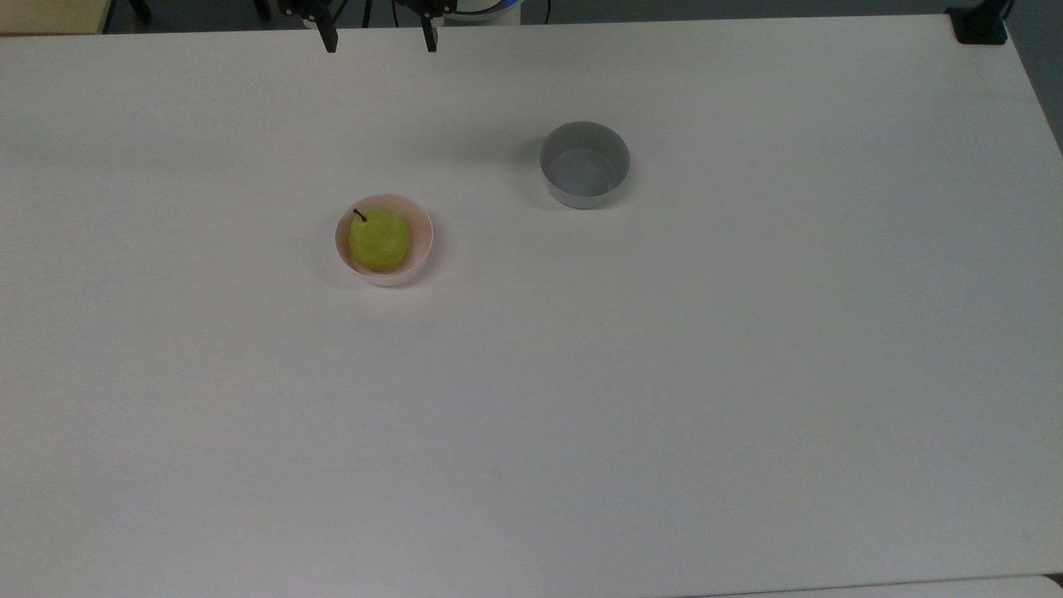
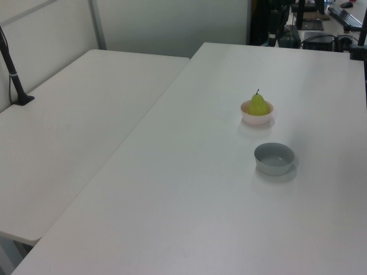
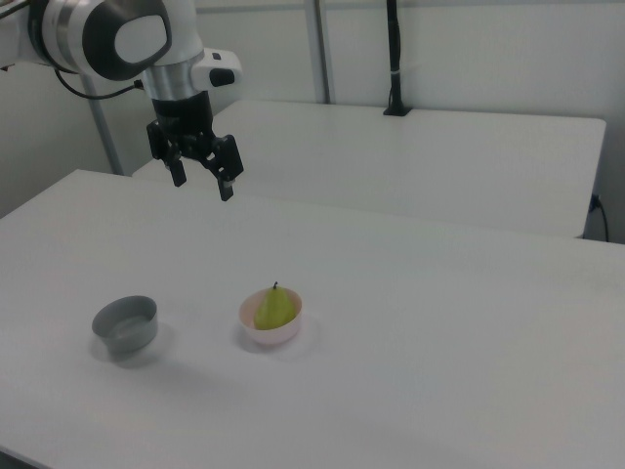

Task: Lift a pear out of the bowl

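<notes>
1 overhead, 2 oblique, opposite sides

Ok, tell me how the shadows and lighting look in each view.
Top view: soft, even light; faint shadow left of the round grey bowl. Left view: pale shadow under the pale pink bowl holding the yellow-green pear. Right view: diffuse shadows beneath both bowls.

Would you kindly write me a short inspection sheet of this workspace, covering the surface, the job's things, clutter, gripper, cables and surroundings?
Surface: white table, bare apart from two bowls.
Job's things: the pear sits stem up in the pink bowl.
Clutter: a grey bowl, nothing in it, stands apart from the pink bowl, to the top view's right.
Gripper: the gripper is open, holding nothing, raised above the table away from both bowls.
Cables: a dark cable runs by the arm.
Surroundings: a second white table adjoins, with a black post clamped at its edge.
</notes>
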`<state>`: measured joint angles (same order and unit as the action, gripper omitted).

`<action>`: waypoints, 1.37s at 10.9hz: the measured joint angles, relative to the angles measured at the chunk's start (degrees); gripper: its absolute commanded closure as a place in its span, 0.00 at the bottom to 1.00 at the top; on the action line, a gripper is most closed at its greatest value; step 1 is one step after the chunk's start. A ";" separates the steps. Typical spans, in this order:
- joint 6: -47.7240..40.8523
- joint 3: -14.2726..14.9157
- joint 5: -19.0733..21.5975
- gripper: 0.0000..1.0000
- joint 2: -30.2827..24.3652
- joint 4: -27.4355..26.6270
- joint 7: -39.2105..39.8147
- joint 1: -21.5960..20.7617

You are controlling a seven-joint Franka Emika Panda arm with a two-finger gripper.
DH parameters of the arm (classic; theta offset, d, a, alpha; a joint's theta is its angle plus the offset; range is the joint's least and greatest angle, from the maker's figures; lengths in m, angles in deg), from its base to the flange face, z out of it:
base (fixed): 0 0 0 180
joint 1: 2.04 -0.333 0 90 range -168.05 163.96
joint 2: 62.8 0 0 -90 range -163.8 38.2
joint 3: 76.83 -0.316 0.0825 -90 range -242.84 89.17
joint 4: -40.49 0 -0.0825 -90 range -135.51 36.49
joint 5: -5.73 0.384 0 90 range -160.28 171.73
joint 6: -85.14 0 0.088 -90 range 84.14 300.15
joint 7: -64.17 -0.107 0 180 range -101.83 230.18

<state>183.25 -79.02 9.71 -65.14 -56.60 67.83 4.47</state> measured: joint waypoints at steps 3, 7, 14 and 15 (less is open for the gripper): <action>0.00 0.00 0.00 0.00 0.00 0.00 -0.02 0.00; 0.00 0.00 0.00 0.00 0.00 0.00 -0.02 0.00; 0.23 0.02 -0.18 0.00 0.00 0.01 0.04 0.01; 0.77 0.07 -0.81 0.00 0.00 0.01 1.79 0.05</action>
<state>184.02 -78.95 8.90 -65.13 -56.59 69.62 4.52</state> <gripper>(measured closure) 0.000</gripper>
